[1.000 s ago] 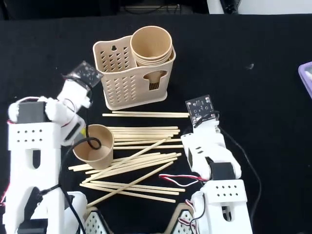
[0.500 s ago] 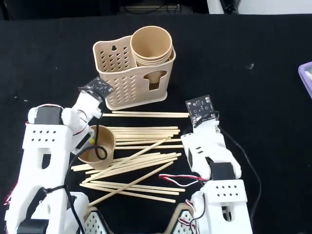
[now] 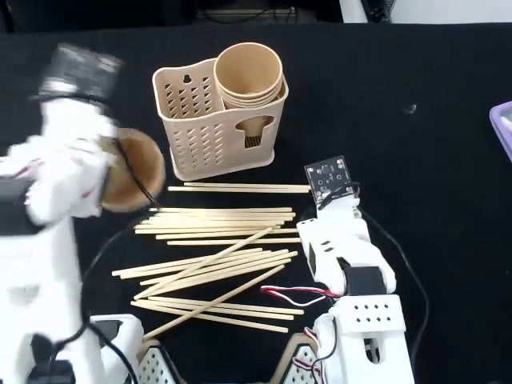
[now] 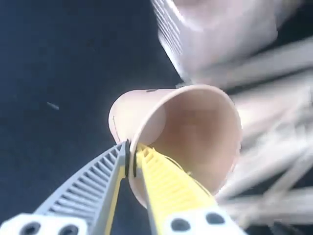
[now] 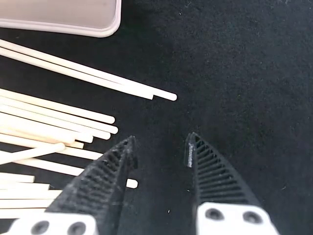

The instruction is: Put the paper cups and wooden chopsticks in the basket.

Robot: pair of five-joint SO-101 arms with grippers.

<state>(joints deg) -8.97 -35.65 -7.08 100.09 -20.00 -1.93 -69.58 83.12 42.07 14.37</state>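
Brown paper cup (image 4: 195, 137) tipped well off upright, mouth open toward the left wrist camera, base pointing away. In the high view, just beside the left wall of the beige perforated plastic basket (image 3: 196, 140); exact heading blurred there. Left gripper (image 4: 129, 149) clamped on cup rim, grey finger outside, yellow inside. Stack of paper cups (image 3: 248, 72) upright in basket's right compartment. Pale wooden chopsticks (image 3: 216, 256) flat on black table (image 3: 416, 176), mostly lengthwise left-right, a few slanted across. Right gripper (image 5: 159, 147) spread apart, holding nothing, near chopstick ends.

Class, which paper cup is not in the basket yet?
The cup clamped in the left pincer, tilted beside the basket; the other cups sit stacked inside it.
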